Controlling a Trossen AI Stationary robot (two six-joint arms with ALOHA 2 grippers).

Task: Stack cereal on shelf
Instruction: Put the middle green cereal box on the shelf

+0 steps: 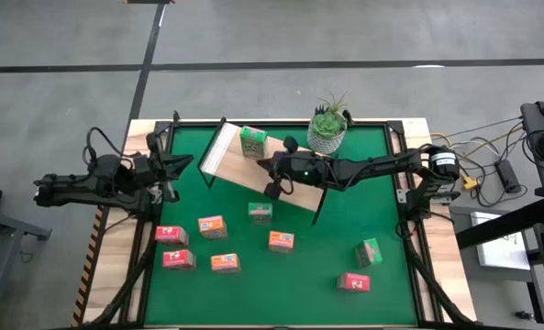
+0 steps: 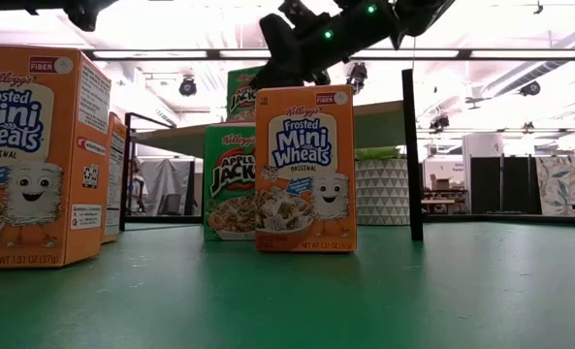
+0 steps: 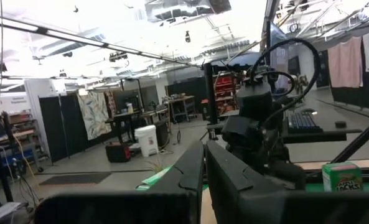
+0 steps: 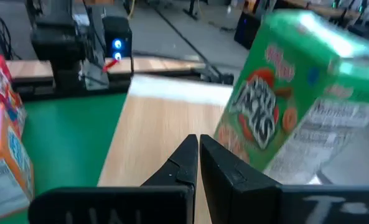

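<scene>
**One box shelved, eight loose — right arm close over the board**

Left side: left pincer (image 1: 182, 163) parked at the worktop's (image 1: 253, 302) left rim, fingers pressed together, nothing in them. It sits clear of everything; no hazard there unless it swings inward toward the shelf's near corner.

Left-centre: four boxes in a loose group on the green mat (image 1: 299, 275) — two pink-red (image 1: 171, 235) (image 1: 178, 260), two orange (image 1: 212, 225) (image 1: 224, 263). Gaps between them look narrow; coming down on one risks nudging a neighbour.

Centre: shelf (image 1: 224, 151) runs diagonally across the back of the mat. One green cereal box (image 1: 252, 141) stands on its left end, close to the far edge. Right pincer (image 1: 274, 174) hangs over the board just beside that box, jaws shut and empty. Main risk, as I judge it: a sweep of this arm clips the box and tips it off the back edge or flat. In the right wrist view the box appears tilted, though that may be camera angle only.

Below the shelf: a green box (image 1: 260, 213) and an orange one (image 1: 282, 241), open mat around both — easiest picks.

Right: potted plant (image 1: 327, 129) stands at the back, near the arm's path. A green box (image 1: 370, 251) and a pink-red one (image 1: 353, 282) lie well apart from the rest, near the right frame; little room on that side.
</scene>
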